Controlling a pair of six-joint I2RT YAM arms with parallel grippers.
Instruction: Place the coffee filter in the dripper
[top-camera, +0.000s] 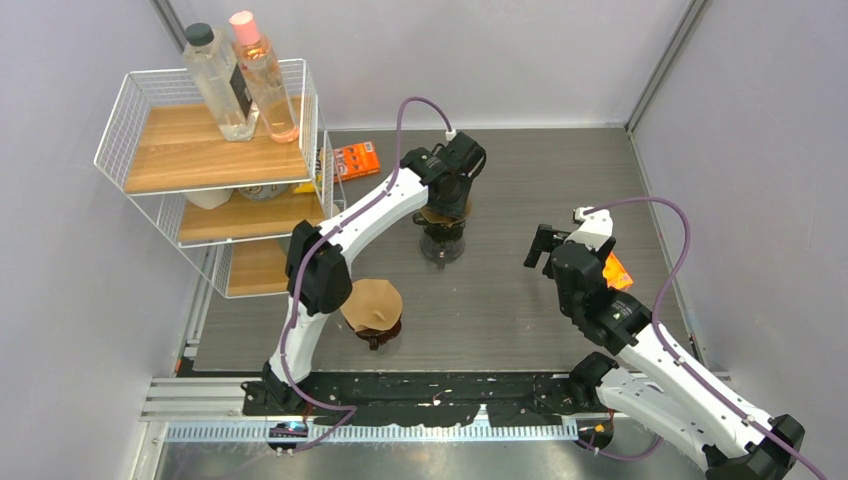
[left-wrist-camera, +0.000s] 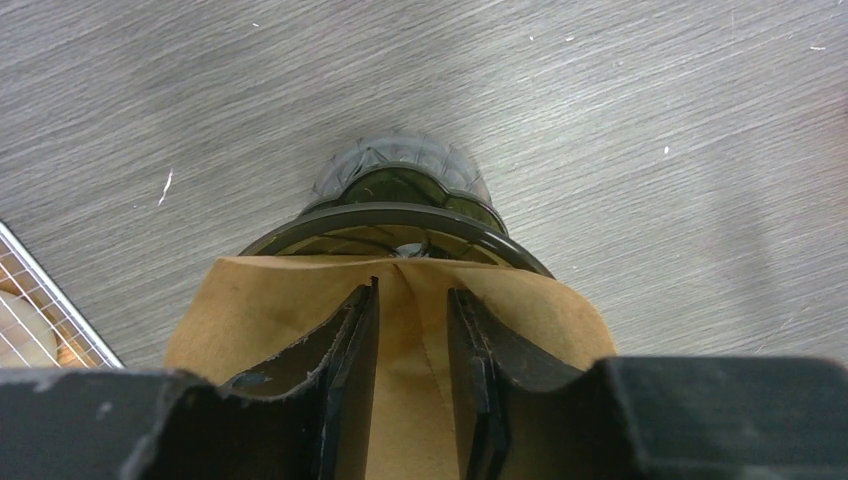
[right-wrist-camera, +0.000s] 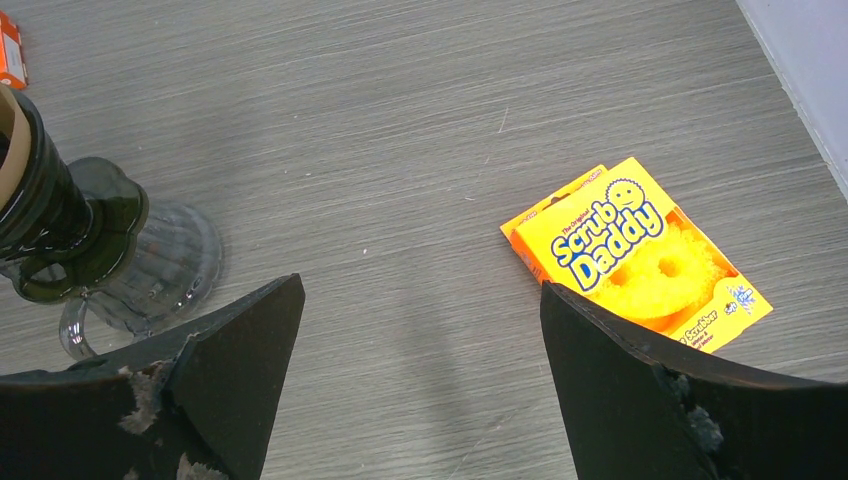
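A dark glass dripper (top-camera: 442, 243) stands mid-table; it also shows in the left wrist view (left-wrist-camera: 400, 190) and at the left of the right wrist view (right-wrist-camera: 60, 240). A brown paper coffee filter (left-wrist-camera: 260, 310) stands in the dripper's mouth, under my left gripper (left-wrist-camera: 415, 290). That gripper (top-camera: 447, 205) hovers right above the dripper. Its jaws stand a little apart, with the filter's seam showing in the gap, not pinched. My right gripper (right-wrist-camera: 420, 290) is wide open and empty, to the right of the dripper (top-camera: 540, 245).
A stack of brown filters (top-camera: 372, 303) sits on a holder near the left arm's elbow. A Scrub Daddy pack (right-wrist-camera: 640, 255) lies at the right. A wire shelf (top-camera: 215, 150) with bottles stands back left, an orange box (top-camera: 356, 160) beside it.
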